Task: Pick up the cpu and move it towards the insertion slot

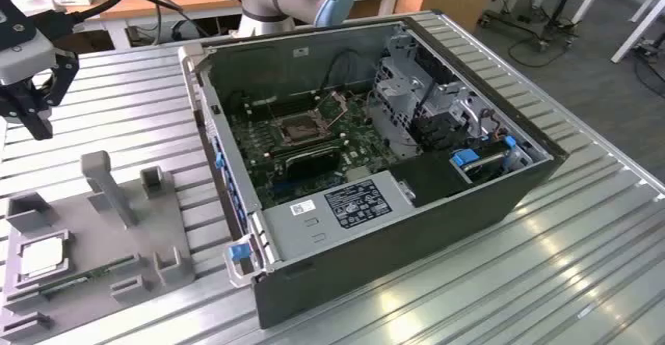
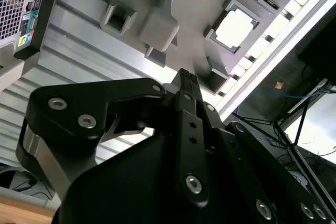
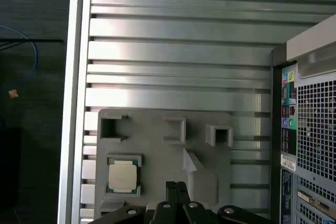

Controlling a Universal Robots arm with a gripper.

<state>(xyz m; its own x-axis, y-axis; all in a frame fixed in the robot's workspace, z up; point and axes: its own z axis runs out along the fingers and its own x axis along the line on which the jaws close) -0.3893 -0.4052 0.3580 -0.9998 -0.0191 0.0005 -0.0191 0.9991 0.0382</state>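
You are at the approach step: the pincer (image 3: 176, 186), tips together and empty, hangs near the gray holder (image 3: 157, 156) where the cpu (image 3: 123, 176) lies in its pocket, so a grasp, I think, needs the tips parted and centred over it.

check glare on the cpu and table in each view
Exterior view: bright streaks of reflected light on the table, cpu pale but readable; second wrist view: cpu top washed out white; first wrist view: table slats shine, cpu evenly lit.
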